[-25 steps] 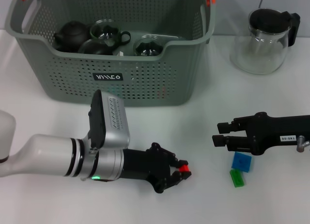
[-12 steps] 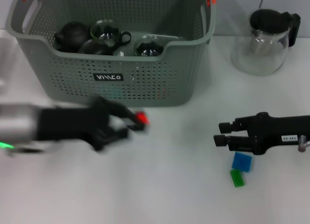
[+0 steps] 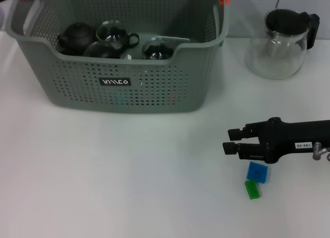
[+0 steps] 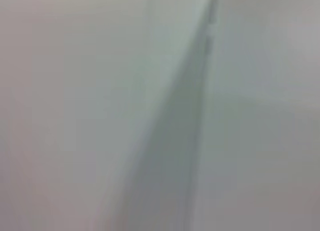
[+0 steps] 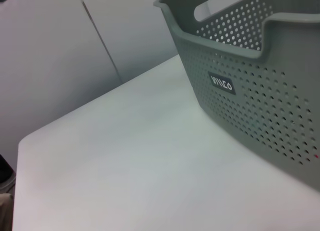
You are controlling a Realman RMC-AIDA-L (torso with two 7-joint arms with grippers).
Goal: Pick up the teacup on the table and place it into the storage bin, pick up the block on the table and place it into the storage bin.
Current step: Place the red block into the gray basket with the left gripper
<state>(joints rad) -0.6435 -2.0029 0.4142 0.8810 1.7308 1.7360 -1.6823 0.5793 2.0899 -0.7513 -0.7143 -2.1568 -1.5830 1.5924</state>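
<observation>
- My right gripper hovers low over the table at the near right, its two fingers slightly parted and holding nothing.
- A blue block and a green block lie just near of it.
- My left gripper is mostly out of sight.
- The storage bin stands far left, dark teaware inside.
- A glass pitcher stands far right.

A blurred, pale grey-white flat surface fills the left wrist view. One darker grey-green diagonal band crosses it, narrow at one edge of the picture and widening toward the opposite edge. What the surface and band belong to cannot be told.
</observation>
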